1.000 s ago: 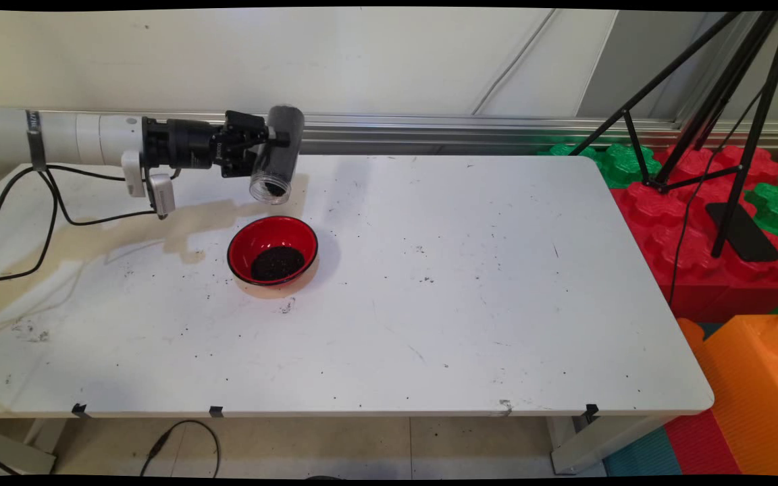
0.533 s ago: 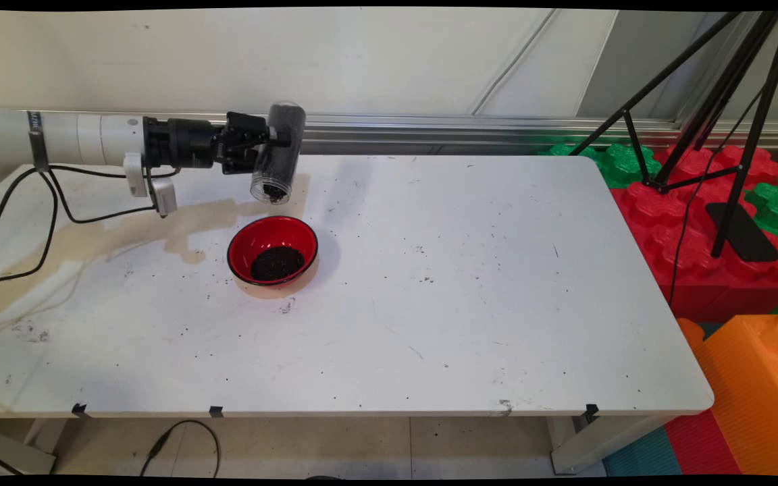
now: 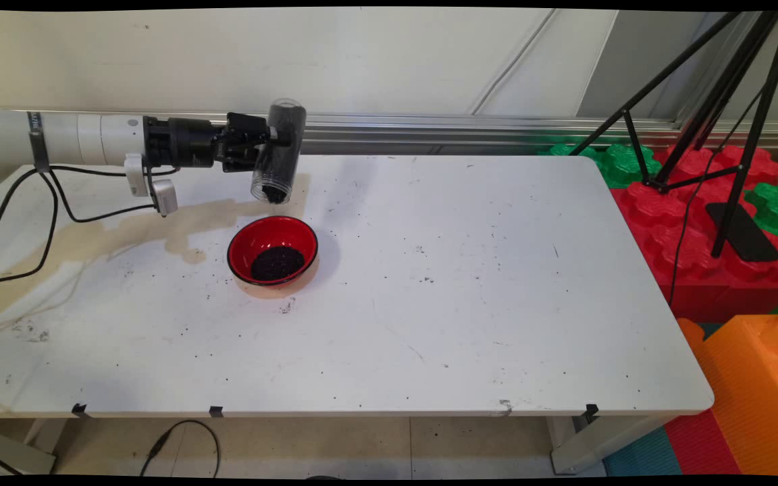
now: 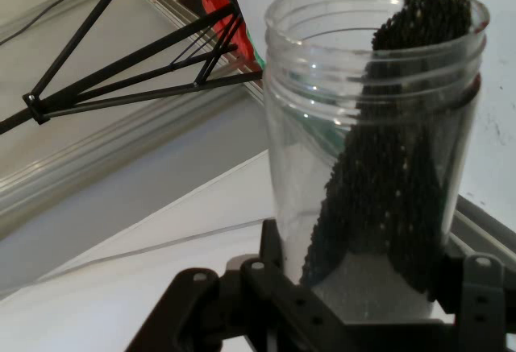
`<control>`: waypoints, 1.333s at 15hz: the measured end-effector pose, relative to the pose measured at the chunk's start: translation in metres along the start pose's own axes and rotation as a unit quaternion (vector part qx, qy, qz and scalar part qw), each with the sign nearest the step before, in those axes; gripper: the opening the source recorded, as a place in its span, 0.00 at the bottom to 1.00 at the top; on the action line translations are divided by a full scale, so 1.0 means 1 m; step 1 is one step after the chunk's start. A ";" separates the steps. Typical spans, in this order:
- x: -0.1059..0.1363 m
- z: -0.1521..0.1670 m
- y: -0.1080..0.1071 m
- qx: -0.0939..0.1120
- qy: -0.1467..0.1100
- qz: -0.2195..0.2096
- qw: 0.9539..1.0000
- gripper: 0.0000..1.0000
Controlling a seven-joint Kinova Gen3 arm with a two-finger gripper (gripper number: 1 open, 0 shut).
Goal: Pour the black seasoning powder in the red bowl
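Gripper point(image 3: 274, 140) comes in level from the table's left, above the far-left part of the white table point(image 3: 470, 297), jaws pinching a clear plastic jar point(image 3: 278, 152) around its body. Jar is tipped mouth-down, mouth toward the near side. Dark granules point(image 4: 395, 175) run in a streak along one wall inside it, right up to the rim.

Red bowl point(image 3: 272, 250) sits on the table below and slightly nearer than the jar's mouth, well apart from it in height. It already holds a dark pile of grains point(image 3: 277, 262).

Risks, as I judge them:
- Mouth hangs near the bowl's far rim, not over its centre, so falling grains may clip the rim or land behind the bowl. Loose specks already dot the table around it.
- Smooth round jar held only by a side pinch could twist or slip in the jaws.
- Drop height is large; grains may bounce out.

Around: black cables point(image 3: 31, 209) droop from the arm over the table's left edge, clear of the bowl. Black tripod point(image 3: 720, 101) and red, green, orange foam blocks point(image 3: 713, 223) stand past the right edge, well apart. Nothing stands between jar and bowl.
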 end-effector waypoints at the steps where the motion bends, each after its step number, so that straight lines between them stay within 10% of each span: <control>1: 0.000 0.000 0.000 0.001 0.000 0.003 1.000 0.00; 20: 0.007 -0.005 -0.002 0.006 0.002 0.030 1.000 0.00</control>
